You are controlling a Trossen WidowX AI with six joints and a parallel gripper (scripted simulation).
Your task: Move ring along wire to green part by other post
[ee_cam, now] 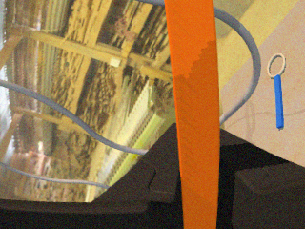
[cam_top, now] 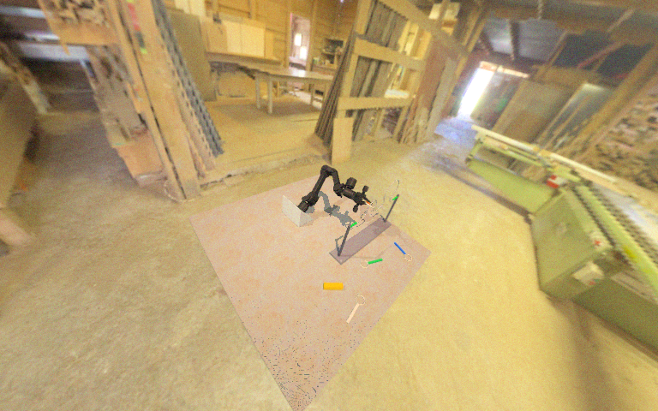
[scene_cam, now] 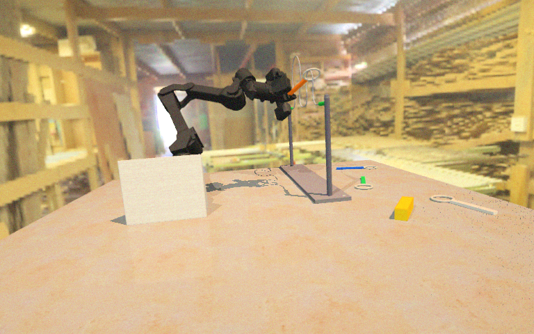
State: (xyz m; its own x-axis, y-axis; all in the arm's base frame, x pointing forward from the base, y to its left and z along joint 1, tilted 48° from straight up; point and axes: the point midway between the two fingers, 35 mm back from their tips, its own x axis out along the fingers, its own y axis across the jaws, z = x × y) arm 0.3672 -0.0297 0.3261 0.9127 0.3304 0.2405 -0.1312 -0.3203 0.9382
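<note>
My gripper is shut on the orange handle. The handle tilts up from the fingers to the ring, which lies nearly flat in the exterior view. The ring is at the upper bend of the wire near the nearer post. The wire seems to pass through it; any contact is too small to tell. Green parts sit beside this post and beside the farther post. Grey curves cross behind the handle in the wrist view, where the ring is not clearly seen.
The posts stand on a grey base. Beyond it lie a blue-handled ring, a green-handled ring, a yellow block and a pale ring tool. A white panel stands by the arm's base.
</note>
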